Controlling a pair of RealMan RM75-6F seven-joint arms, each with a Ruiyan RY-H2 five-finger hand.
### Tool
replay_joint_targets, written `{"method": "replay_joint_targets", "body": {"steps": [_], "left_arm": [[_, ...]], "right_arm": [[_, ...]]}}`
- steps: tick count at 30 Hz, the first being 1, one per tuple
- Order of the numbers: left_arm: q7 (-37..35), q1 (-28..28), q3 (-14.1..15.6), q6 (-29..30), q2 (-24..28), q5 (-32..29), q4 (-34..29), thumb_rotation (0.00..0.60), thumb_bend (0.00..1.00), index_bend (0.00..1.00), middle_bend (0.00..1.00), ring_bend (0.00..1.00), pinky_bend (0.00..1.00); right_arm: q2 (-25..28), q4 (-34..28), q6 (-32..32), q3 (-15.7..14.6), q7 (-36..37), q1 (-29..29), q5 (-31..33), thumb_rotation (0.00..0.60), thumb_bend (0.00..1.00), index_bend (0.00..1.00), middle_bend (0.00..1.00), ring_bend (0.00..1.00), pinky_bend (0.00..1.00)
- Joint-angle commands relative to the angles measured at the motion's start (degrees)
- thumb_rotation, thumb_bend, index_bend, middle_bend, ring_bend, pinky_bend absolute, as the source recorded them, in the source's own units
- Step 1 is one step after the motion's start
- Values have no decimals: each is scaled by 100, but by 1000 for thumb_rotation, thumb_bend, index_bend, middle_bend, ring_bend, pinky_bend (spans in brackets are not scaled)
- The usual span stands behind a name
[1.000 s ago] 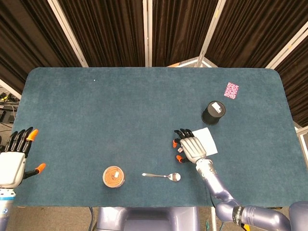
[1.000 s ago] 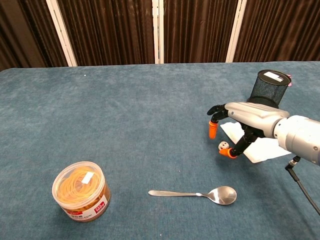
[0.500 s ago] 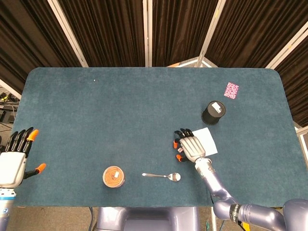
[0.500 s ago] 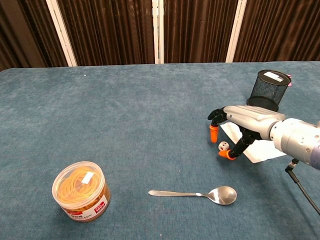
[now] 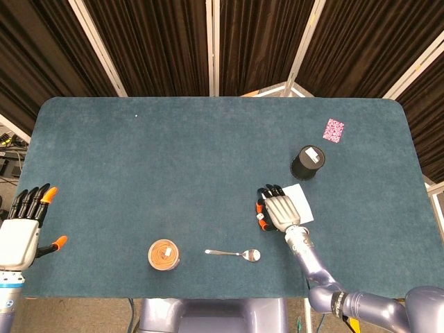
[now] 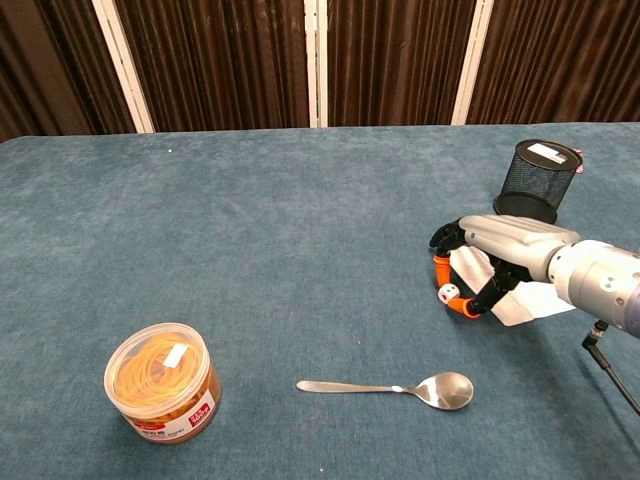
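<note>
While the right hand (image 6: 487,262) curled loosely over the small white die (image 6: 450,292), fingertips touching it on both sides, a slow centred pinch seemed wisest; the left hand (image 5: 19,232) hung spread, empty.

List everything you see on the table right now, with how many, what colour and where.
Die: one, white, between the right hand's fingertips.
Paper sheet: one, white, under the right hand.
Mesh cup: one, black, behind the paper.
Spoon: one, silver, front centre.
Tub of rubber bands: one, clear with orange bands, front left.
Patterned card: one, pink, far right.
Table: one, blue-green.
Left hand: open, at the table's left edge.
Right hand: curled around the die.
</note>
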Motion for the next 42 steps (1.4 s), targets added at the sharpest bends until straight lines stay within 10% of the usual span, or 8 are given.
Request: {"method": "replay_joint_targets", "body": {"steps": [1, 18, 26, 35, 42], "left_arm": [[4, -1, 1, 7, -2, 8, -4, 600, 0, 0, 0, 0, 0], [-40, -1, 2, 37, 11, 16, -7, 600, 0, 0, 0, 0, 0], [-84, 1, -5, 52, 32, 14, -7, 600, 0, 0, 0, 0, 0], [-60, 27, 43, 123, 44, 121, -53, 600, 0, 0, 0, 0, 0], [-50, 67, 90, 215, 61, 230, -84, 600, 0, 0, 0, 0, 0]], "right_arm": [[-17, 33, -20, -22, 37, 8, -5, 600, 340, 572, 178, 0, 0], [698, -1320, 745, 399, -340, 104, -409, 600, 370, 590, 192, 0, 0], [1089, -1909, 1217, 769, -792, 183, -404, 600, 306, 369, 88, 0, 0], [1477, -2597, 1780, 455, -910, -273, -423, 600, 287, 302, 29, 0, 0], [1865, -2541, 2461, -443, -347, -1098, -1282, 600, 282, 292, 24, 0, 0]]}}
